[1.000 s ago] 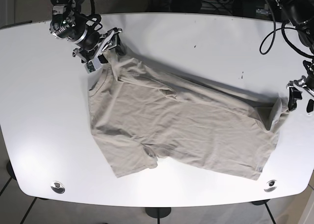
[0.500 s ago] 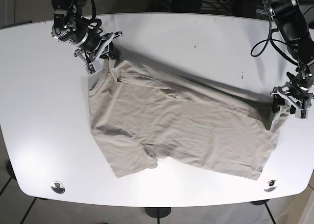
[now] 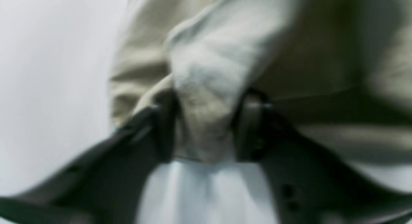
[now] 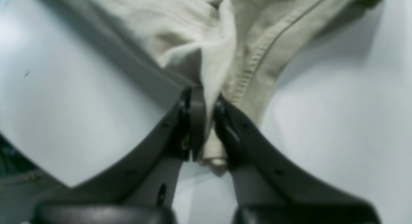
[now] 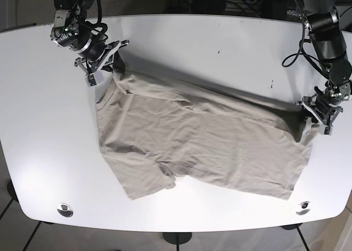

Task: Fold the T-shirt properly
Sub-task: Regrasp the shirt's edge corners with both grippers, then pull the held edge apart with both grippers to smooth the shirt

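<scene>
A beige T-shirt (image 5: 203,141) lies spread across the white table (image 5: 220,36), slanting from upper left to lower right. In the base view my right gripper (image 5: 105,69) sits at the shirt's upper left corner by the collar. The right wrist view shows this gripper (image 4: 206,121) shut on a fold of T-shirt (image 4: 257,56) fabric beside a stitched hem. My left gripper (image 5: 317,114) is at the shirt's far right corner. Up close, its fingers (image 3: 249,127) are closing around a bunched wad of T-shirt (image 3: 209,72) cloth. The cloth between both grippers looks drawn fairly taut.
Small dark specks (image 5: 270,85) mark the table behind the shirt. Round metal fittings (image 5: 64,209) sit at the table's front corners, left and right (image 5: 302,208). Cables and dark equipment crowd the far edge. The left arm stands close to the table's right edge.
My left gripper came in from the right edge and is closing on the shirt's right corner. My right gripper shifted slightly left with the collar corner.
</scene>
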